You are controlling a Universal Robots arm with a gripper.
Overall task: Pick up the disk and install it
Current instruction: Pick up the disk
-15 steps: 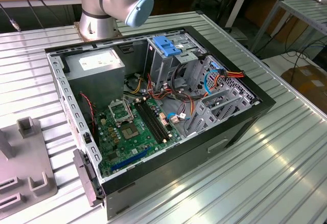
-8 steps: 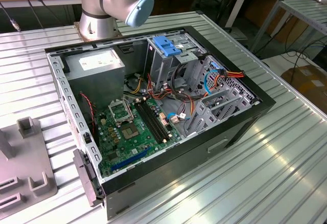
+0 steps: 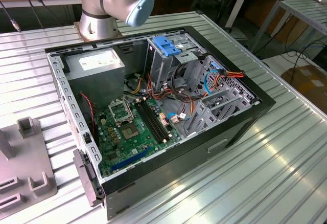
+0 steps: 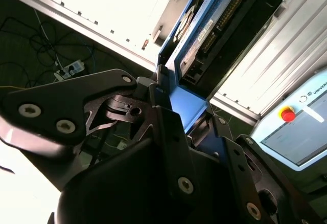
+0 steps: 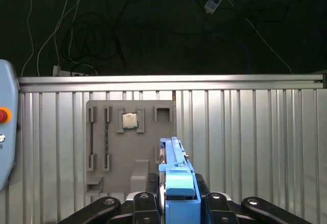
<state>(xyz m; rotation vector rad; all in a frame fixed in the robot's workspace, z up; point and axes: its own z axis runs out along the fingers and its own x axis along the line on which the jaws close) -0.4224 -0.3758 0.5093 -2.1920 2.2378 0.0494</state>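
Jaws tight on the disk (image 5: 178, 183); grey fixture tray (image 5: 130, 152) with a chip (image 5: 129, 120) in one recess

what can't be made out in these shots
Disk label: edge-on in the first wrist view.
Disk's gripped end: covered by the fingers in the second wrist view.
Arm: cut off by the exterior view's top edge.
Cage slots: hidden behind its own walls, exterior view.

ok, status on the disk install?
Claw shut on the flat dark-grey hard drive with blue side rails. Drive aloft over the ribbed metal table, near grey fixture plate. Not yet in the open black computer case.
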